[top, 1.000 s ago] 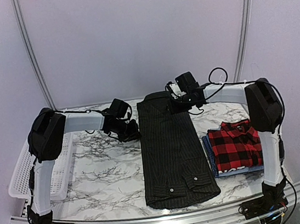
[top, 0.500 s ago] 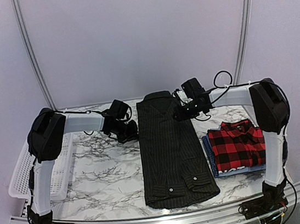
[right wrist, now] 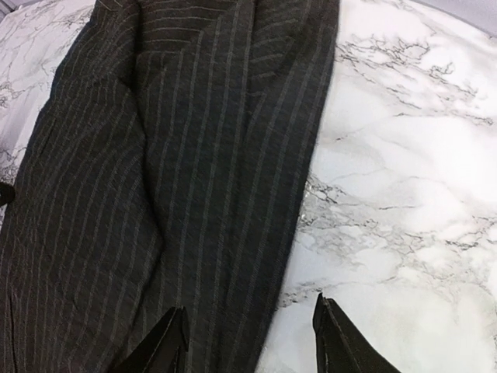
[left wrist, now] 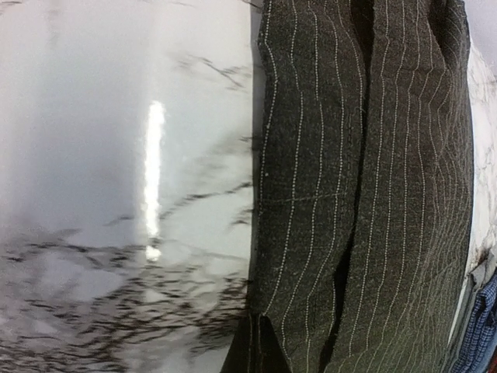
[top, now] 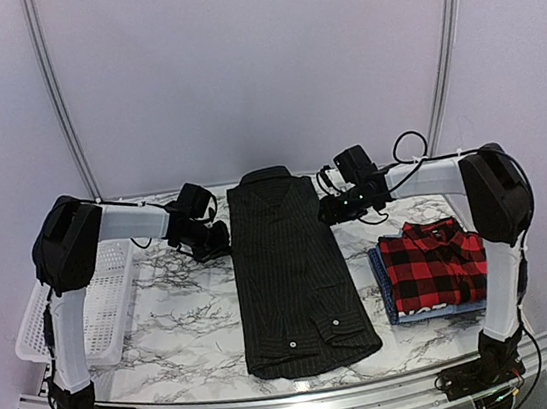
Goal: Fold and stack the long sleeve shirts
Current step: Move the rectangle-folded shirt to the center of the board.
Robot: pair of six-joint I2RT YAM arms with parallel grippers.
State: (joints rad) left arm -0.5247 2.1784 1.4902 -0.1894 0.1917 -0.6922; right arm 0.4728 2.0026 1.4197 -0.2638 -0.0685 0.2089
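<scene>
- Right pincer [right wrist: 247, 334] is about half open and has hold of nothing. One fingertip [right wrist: 174, 338] sits over cloth, the other over bare marble, so it straddles the right-hand edge of the black pinstripe shirt [top: 298, 272]. Can't tell if the tips actually touch anything.
- Left pincer [top: 210, 241] is a different story. Its own wrist camera doesn't show the fingers clearly and from the top it's just a dark lump, so though it's shut, I can't tell whether it has hold of anything.
- The pinstripe shirt lies between the two pincers, folded lengthwise into a long narrow strip. Its collar end is beyond them toward the back, and the buttoned cuffs are well on the near side, toward the arm bases.
- From the left pincer, the shirt's left edge is just to the right, with bare marble table [top: 187, 317] under and to the left of it.
- The red plaid shirt [top: 433, 264] is folded, to the right of the right pincer and nearer the bases. It sits on top of the blue shirt [top: 381, 291], which peeks out on the left side.
- White basket [top: 96, 309] is at the table's left edge, left of the left pincer and nearer the bases.
</scene>
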